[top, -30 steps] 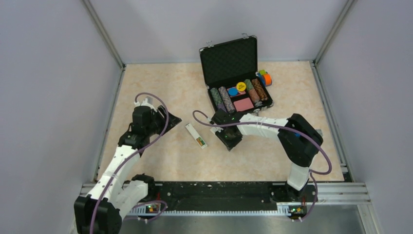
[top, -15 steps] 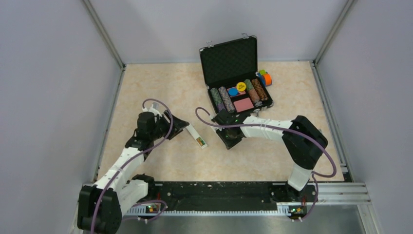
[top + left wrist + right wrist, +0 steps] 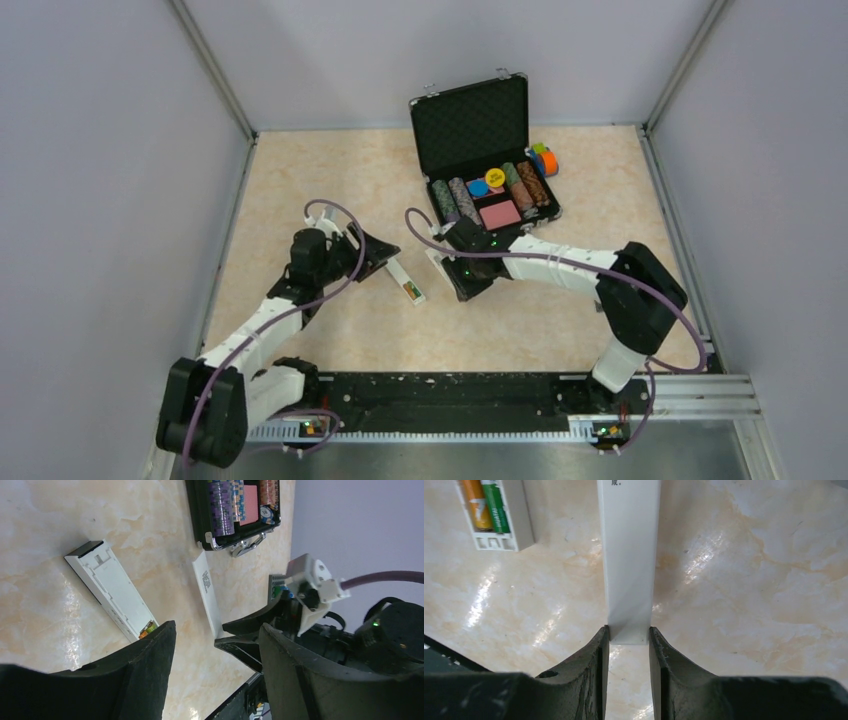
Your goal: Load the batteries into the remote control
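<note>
Remote control (image 3: 404,277) at worktop (image 3: 300,170) centre, both batteries (image 3: 487,506) seated in open bay at its 5 o'clock end. Right gripper (image 3: 629,632) at 3 o'clock clenched on white cover (image 3: 629,555) by end edge; left gripper (image 3: 216,630) at 10 o'clock released, empty. Risk — remote unsteadied on glossy marbled worktop: misaligned cover likely shoves it or slips. Chip case (image 3: 490,150) at 1 o'clock, grey walls around.

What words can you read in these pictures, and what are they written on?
"HUATAI": along the green battery in the remote control.
"成.": cut off at the picture's top, on the white cover.
Printed block on that cover, left wrist view: too small to read.
Orange battery: a large "7".
</note>
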Action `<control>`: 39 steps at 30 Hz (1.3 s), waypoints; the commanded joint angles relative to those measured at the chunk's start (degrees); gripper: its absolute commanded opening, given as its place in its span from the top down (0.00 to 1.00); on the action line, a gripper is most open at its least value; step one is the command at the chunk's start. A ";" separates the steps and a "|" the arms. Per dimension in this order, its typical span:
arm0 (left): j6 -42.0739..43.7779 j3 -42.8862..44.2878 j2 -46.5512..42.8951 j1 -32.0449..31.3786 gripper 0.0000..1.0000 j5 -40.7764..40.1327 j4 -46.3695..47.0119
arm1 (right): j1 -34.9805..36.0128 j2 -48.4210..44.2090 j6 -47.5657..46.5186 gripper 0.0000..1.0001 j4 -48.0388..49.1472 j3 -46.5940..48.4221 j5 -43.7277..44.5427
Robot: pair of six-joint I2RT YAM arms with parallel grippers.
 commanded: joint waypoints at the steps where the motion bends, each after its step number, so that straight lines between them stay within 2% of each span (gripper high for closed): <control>1: 0.41 0.24 4.47 -1.11 0.33 2.38 7.64 | -0.41 -4.98 -0.90 0.73 3.19 -0.16 -4.38; 15: -0.84 5.02 16.13 -6.29 0.31 5.18 17.85 | -0.39 -8.02 -1.55 0.73 5.14 -0.64 -11.28; 23: -2.04 6.43 20.05 -8.51 0.35 2.55 17.03 | -0.42 -9.31 -1.46 0.73 5.95 -1.00 -12.64; 26: -2.81 6.95 20.44 -8.92 0.42 2.31 17.77 | -0.43 -9.47 -1.25 0.73 6.41 -1.10 -13.22; 30: -5.02 6.91 21.96 -9.33 0.56 2.88 21.03 | -0.39 -9.43 -0.99 0.73 6.75 -1.10 -14.19; 35: -5.72 6.64 23.12 -9.66 0.83 3.40 21.95 | -0.43 -9.47 -0.60 0.73 7.15 -1.05 -14.05; 37: -5.81 6.69 22.98 -9.71 0.99 3.52 21.95 | -0.43 -9.61 -0.18 0.73 6.99 -0.75 -13.64; 39: -5.76 6.92 22.19 -9.71 1.00 3.59 21.76 | -0.90 -9.80 0.87 0.70 5.70 -0.10 -12.98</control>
